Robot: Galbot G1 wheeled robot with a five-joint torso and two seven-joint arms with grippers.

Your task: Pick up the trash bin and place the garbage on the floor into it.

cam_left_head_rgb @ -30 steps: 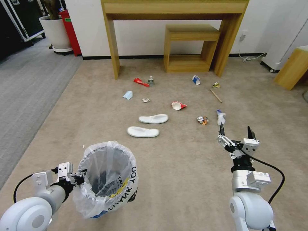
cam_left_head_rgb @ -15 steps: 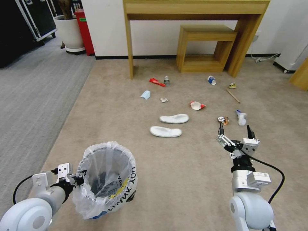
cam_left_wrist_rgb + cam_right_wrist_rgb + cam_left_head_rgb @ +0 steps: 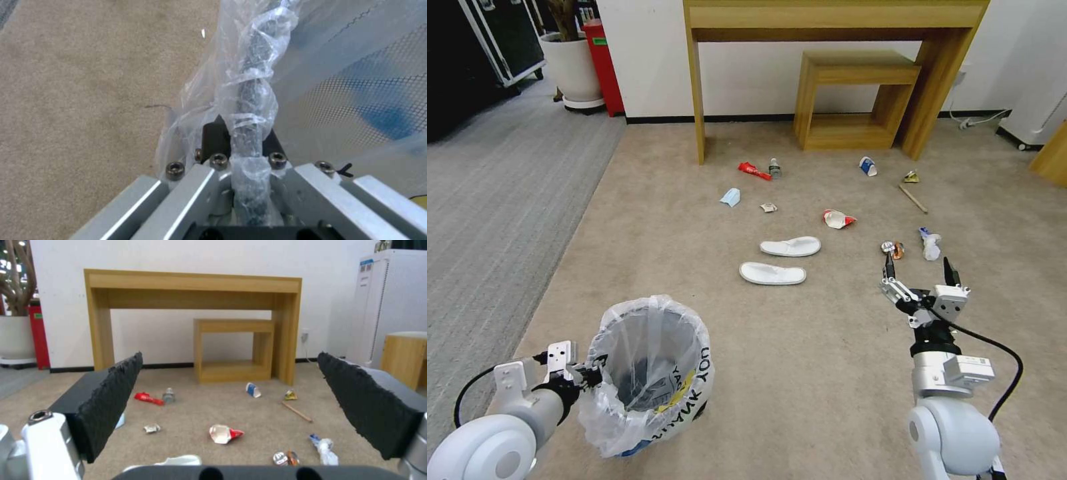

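Low at the robot's left, the trash bin (image 3: pixel 650 373) is held by the left gripper (image 3: pixel 582 375), whose jaws are clamped together on the bin's bag-wrapped rim (image 3: pixel 249 110); in the left wrist view the crinkled plastic is seen pinched between the metal fingers (image 3: pixel 213 136). The bin is seen upright against the beige floor (image 3: pixel 800 373), its white liner printed with black lettering.

At the right, the right gripper (image 3: pixel 919 273) is held above the carpet with its two dark fingers spread well apart and nothing between them. Just beyond its fingertips a crushed can (image 3: pixel 892 249) and a crumpled white-and-blue plastic bag are found side by side. Further off, two white slippers (image 3: pixel 780 260) are laid near each other in the middle of the carpet, with a red-and-white wrapper (image 3: pixel 836 219) between them and the wooden table (image 3: pixel 834 20). A blue mask (image 3: pixel 730 197), a crumpled paper scrap (image 3: pixel 768 207), a red wrapper (image 3: pixel 754 171), a blue-white paper cup (image 3: pixel 867 166) and a wooden stick (image 3: pixel 913 199) are scattered nearer the table legs.
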